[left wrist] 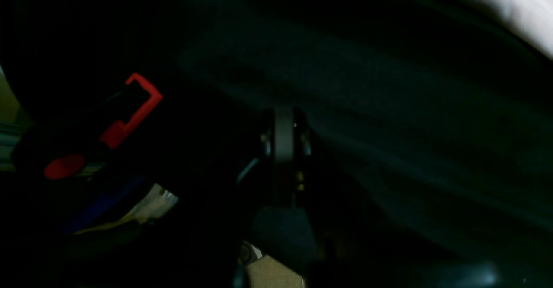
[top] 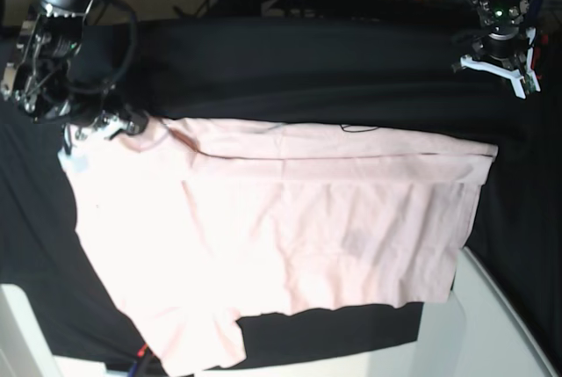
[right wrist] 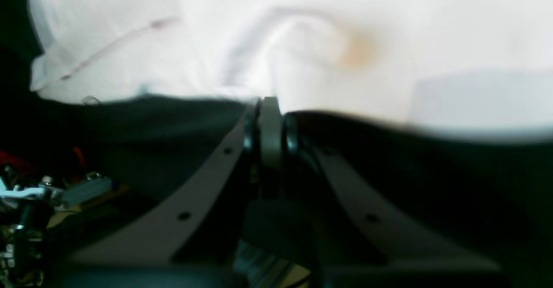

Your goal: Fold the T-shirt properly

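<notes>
Black table cloth [top: 290, 69] underneath; T-shirt [top: 290, 228] partly folded, plain side up. Right gripper [right wrist: 270, 106] pinched on its edge at base view's left. Left gripper [top: 502, 74] closed, empty, well apart.

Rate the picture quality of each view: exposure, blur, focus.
Left wrist: badly underexposed, nearly all black, with only a blown-out, smeared corner of the T-shirt. Right wrist: the shirt is overexposed to white and soft, with edges smeared. Base: evenly lit and sharpest, with the shirt's pink and the black table cloth clear.
</notes>
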You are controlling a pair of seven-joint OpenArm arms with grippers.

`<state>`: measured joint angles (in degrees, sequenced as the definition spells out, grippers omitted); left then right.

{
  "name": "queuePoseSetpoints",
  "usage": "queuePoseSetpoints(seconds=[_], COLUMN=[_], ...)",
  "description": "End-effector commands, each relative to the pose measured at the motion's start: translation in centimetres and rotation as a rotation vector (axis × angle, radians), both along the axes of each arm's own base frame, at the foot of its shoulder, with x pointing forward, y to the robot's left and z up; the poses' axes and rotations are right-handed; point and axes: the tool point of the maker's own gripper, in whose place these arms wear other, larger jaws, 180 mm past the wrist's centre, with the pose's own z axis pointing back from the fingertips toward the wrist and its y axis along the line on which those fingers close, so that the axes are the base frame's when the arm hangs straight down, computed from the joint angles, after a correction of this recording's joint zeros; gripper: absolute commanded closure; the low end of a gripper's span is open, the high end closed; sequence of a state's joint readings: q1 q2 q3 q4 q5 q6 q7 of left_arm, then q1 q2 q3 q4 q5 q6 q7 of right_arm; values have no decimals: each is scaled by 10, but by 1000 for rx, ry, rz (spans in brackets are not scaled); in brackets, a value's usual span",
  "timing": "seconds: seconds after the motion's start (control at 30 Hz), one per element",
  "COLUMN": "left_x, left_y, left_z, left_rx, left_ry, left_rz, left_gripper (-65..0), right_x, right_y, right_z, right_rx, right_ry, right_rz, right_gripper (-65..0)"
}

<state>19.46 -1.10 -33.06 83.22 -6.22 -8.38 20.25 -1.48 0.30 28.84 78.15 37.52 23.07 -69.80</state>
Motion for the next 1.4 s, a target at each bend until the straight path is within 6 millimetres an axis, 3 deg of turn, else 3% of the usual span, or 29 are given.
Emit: queuePoseSetpoints(seconds=[0.0,0.23,0.47,0.93,1.27,1.37], left_x=[4,3,2,1,1,1], left_y=[7,7,6,5,6,6], left_z=[10,10,9,8,8,8], left_rx=[31,31,29,25,25,25], left_ry=[-28,-25,-23,-22,-19,-19], left_rz=[-1,-1,0,1,2,2], left_gripper=[0,0,0,0,0,0], right_x=[17,58,99,139,164,171], right_y=[-2,1,33,88,102,102], right_z=[14,40,67,53,52,58], right_rx=[4,27,14,41,40,47], right_ry=[-49,-81,-161,-161,-189,-221], right_rz=[-6,-35,69,141,137,124], right_gripper=[0,0,0,0,0,-99])
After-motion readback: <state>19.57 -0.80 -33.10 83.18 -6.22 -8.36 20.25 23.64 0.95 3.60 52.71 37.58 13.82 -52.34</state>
